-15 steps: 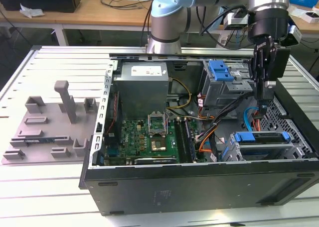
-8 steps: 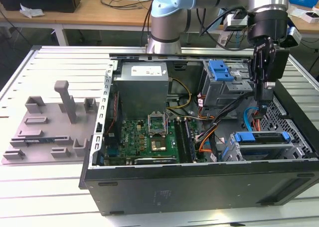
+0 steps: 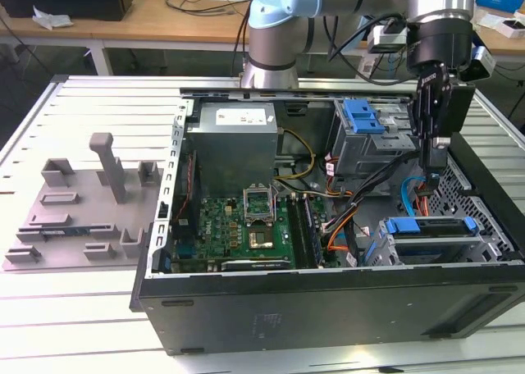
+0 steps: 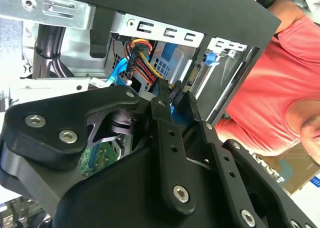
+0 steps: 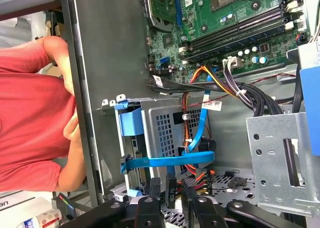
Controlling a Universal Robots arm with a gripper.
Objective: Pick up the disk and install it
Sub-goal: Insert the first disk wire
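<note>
The disk (image 3: 431,226), with its blue bracket, lies in the drive cage at the front corner of the open computer case (image 3: 328,300), on the exterior view's right. In the first wrist view its blue bracket (image 5: 131,122) shows at the cage's edge beside the case wall. My gripper (image 3: 432,173) hangs inside the case just above and behind the disk, apart from it. In both wrist views the fingers (image 4: 162,113) stand close together, and a black cable plug (image 4: 176,94) sits between their tips. The gripper (image 5: 170,185) hovers over the bundle of orange and blue cables.
A grey fixture plate (image 3: 82,210) with upright posts lies on the table at the exterior view's left. The case holds a motherboard (image 3: 246,222), a power supply (image 3: 234,140) and a blue latch piece (image 3: 363,116) on a grey cage. A person in a red shirt (image 5: 30,113) stands beside the case.
</note>
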